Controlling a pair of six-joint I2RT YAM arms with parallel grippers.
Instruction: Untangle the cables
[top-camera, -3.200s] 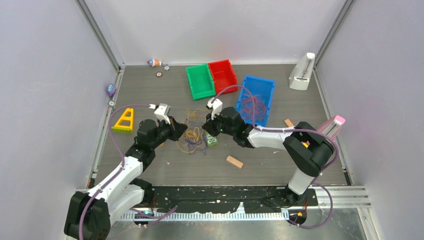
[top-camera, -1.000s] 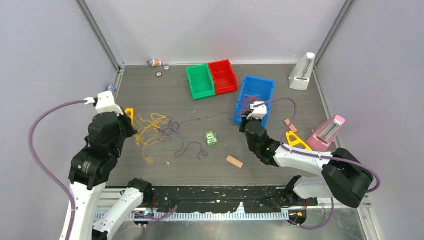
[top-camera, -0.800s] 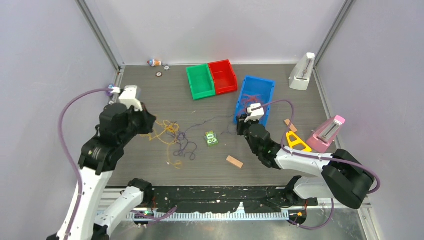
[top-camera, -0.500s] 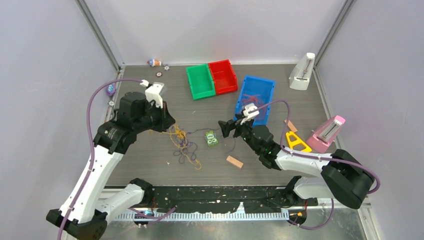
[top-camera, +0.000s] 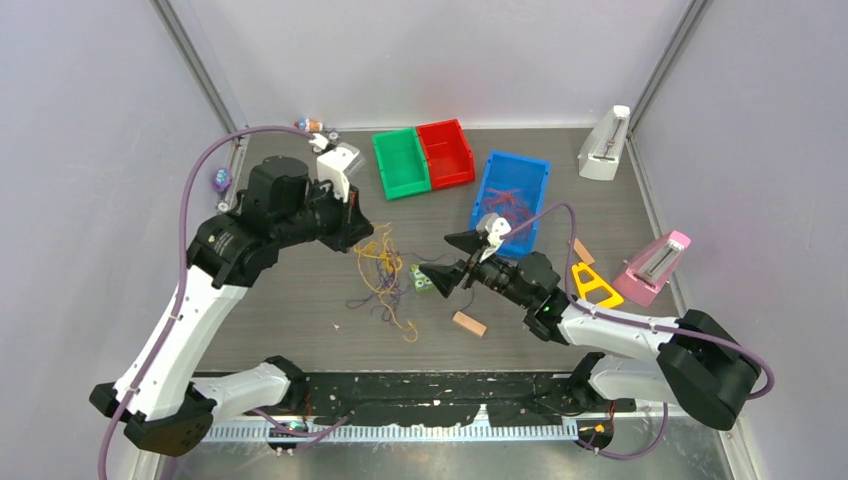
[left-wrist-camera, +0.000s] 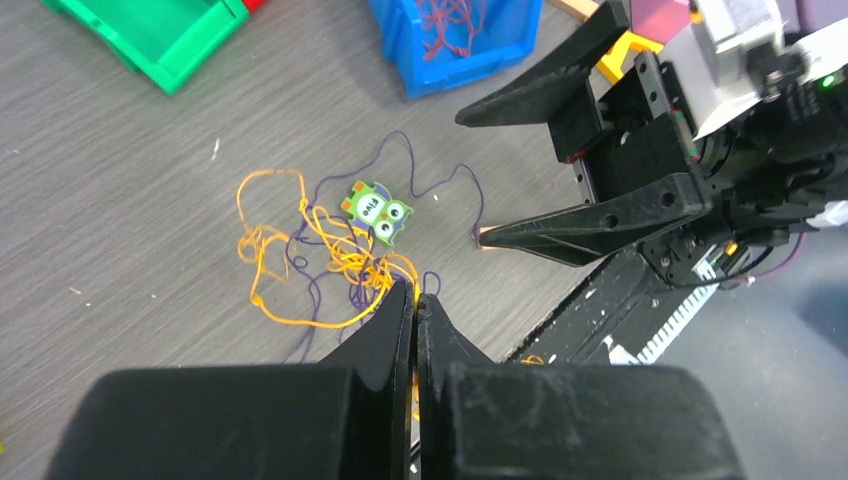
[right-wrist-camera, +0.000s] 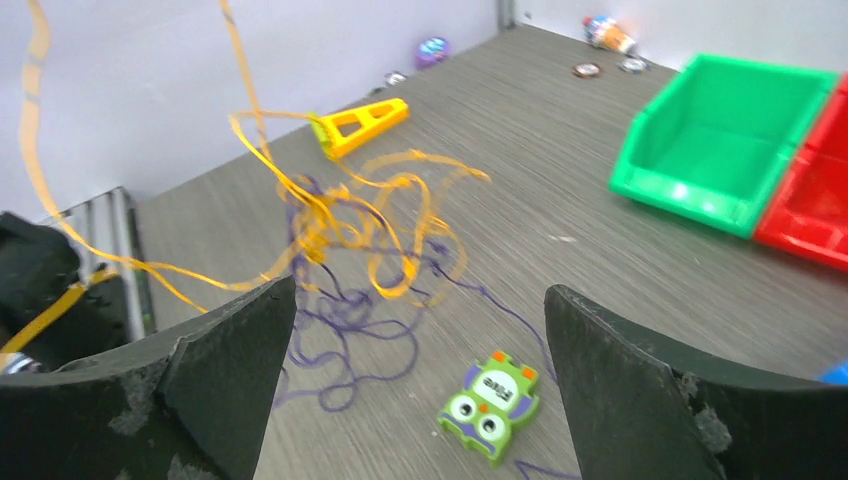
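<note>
A tangle of yellow and dark purple cables (top-camera: 381, 278) lies mid-table, its yellow strands rising to my left gripper (top-camera: 357, 236). In the left wrist view that gripper (left-wrist-camera: 415, 296) is shut on a yellow strand, above the tangle of cables (left-wrist-camera: 322, 250). My right gripper (top-camera: 450, 261) stands wide open just right of the tangle, raised near a green owl toy (top-camera: 423, 279). From the right wrist, the open gripper (right-wrist-camera: 420, 292) frames the cables (right-wrist-camera: 345, 228) and the owl toy (right-wrist-camera: 490, 394), holding nothing. Orange-red cables (top-camera: 508, 200) lie in the blue bin (top-camera: 534, 170).
Green bin (top-camera: 400, 163) and red bin (top-camera: 445, 150) stand at the back. A wooden block (top-camera: 468, 323) lies near the right arm. A yellow triangle (top-camera: 592, 283), a pink stand (top-camera: 655, 262) and a white stand (top-camera: 605, 145) sit to the right.
My left gripper has swung from the left wall toward the centre, dragging the yellow strands along. My right gripper has opened wide, left the blue bin and turned toward the tangle.
</note>
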